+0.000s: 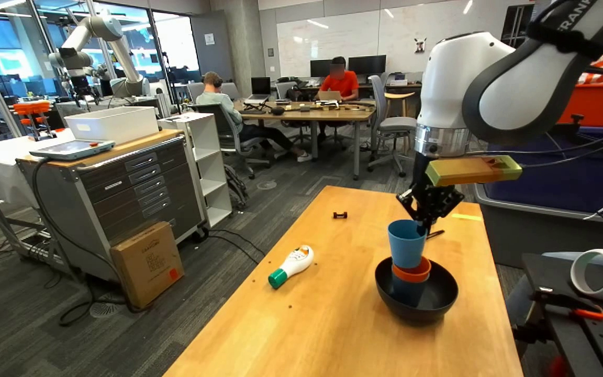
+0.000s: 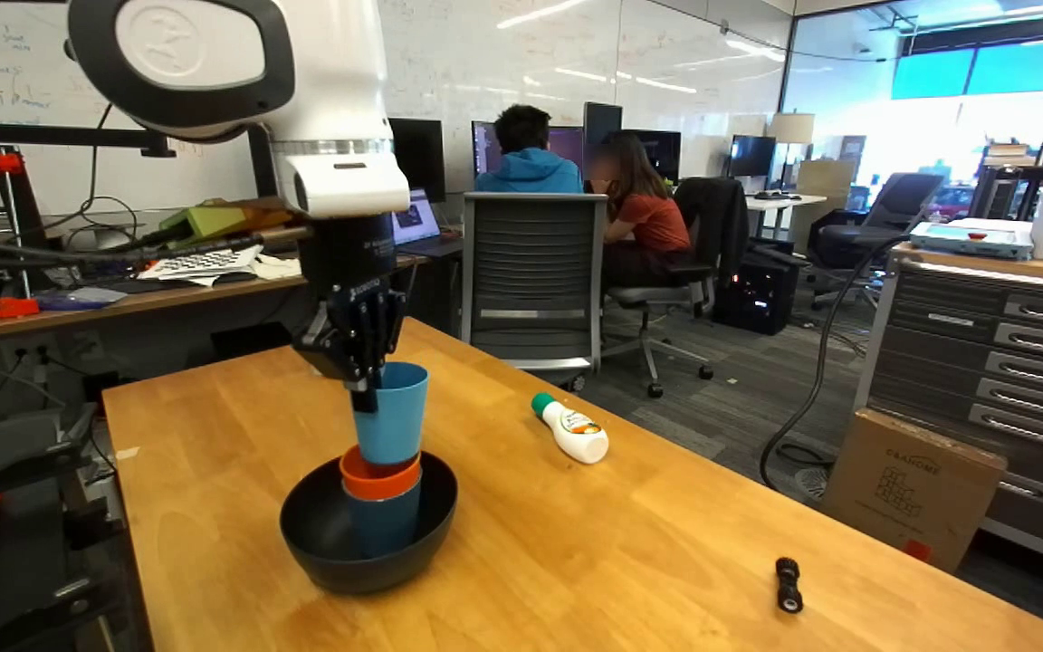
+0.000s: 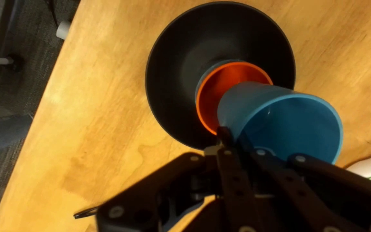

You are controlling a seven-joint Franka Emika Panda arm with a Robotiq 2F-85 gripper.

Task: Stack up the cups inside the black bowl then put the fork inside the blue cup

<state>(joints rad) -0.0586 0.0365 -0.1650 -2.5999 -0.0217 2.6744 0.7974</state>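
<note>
One gripper (image 1: 423, 229) was seen, clamped on the wall of one blue cup (image 1: 405, 248) at the rim; in the wrist view one fingertip was seen inside the cup, one outside. The blue cup was held mouth up over the stack, its base at the mouth of one orange cup (image 2: 380, 484); whether the two were touching could not be told. The orange cup was nested in one navy cup (image 2: 384, 523), its rim left showing above the navy one. The navy cup was stood upright inside one black bowl (image 3: 179, 61). Cups counted: three. Bowls counted: one.

One fork (image 3: 86, 212), thin and dark, was laid on the table (image 2: 594, 561), outside the bowl; in the wrist view it was partly covered by the gripper. One white bottle (image 2: 576, 436) with one green cap (image 2: 541, 404) was laid on its side, apart from the bowl. One small black dumbbell-shaped piece (image 2: 788, 585) was seen on the same tabletop in both exterior views, well apart from the bowl.

Farther out, one drawer cabinet (image 1: 118, 183) was seen, with one cardboard box (image 1: 147, 264) stood just beside it. One second robot arm (image 1: 103, 29) and two seated people (image 1: 218, 99) were counted in an exterior view.
</note>
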